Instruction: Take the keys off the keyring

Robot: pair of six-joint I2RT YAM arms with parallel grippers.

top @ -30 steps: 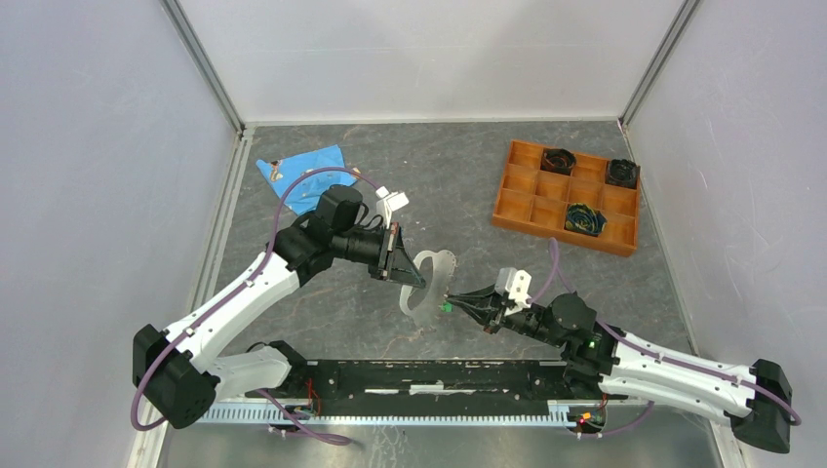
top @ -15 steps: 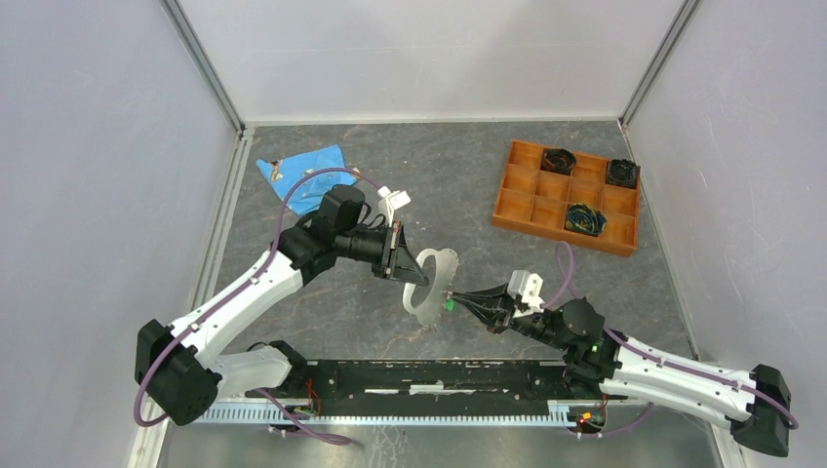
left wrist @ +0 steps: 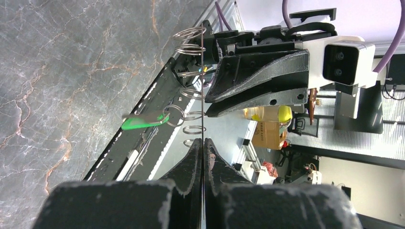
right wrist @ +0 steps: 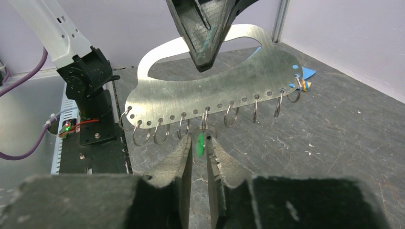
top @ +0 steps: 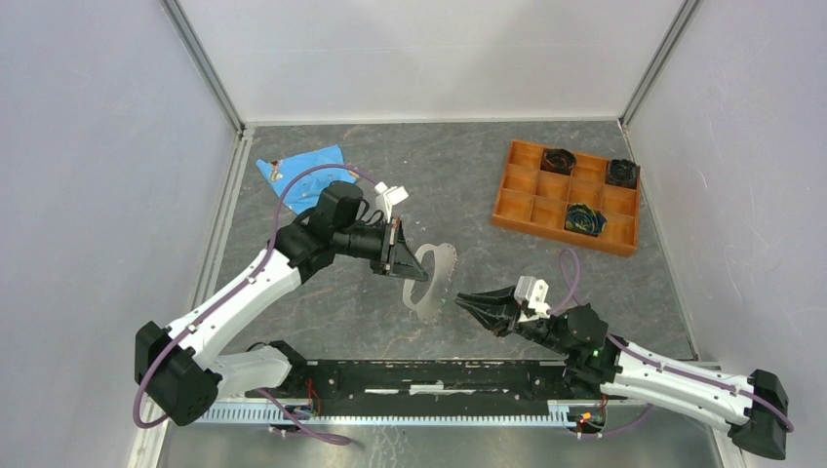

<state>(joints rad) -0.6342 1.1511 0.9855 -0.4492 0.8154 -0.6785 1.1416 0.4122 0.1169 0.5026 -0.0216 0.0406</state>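
The keyring [top: 432, 300] is a flat grey metal plate with an oval opening, held upright above the table. My left gripper [top: 419, 274] is shut on its upper edge; in the left wrist view [left wrist: 203, 142] the plate [left wrist: 203, 71] shows edge-on. The keys are a row of small silvery wire rings [right wrist: 231, 116] hanging from holes along the plate [right wrist: 215, 90]. One ring carries a bright green head [right wrist: 200, 143], also seen in the left wrist view [left wrist: 142, 121]. My right gripper [top: 462, 302] points at the plate, jaws a narrow gap apart [right wrist: 198, 139], with the green head just beyond its tips and not gripped.
An orange compartment tray [top: 507, 210] with dark coiled items stands at the back right. A blue sheet [top: 304, 174] lies at the back left. A black rail [top: 439, 375] runs along the near edge. Grey walls close in both sides.
My right gripper has moved only slightly to the right, still close to the plate and the green head. My left gripper still holds the plate in nearly the same place.
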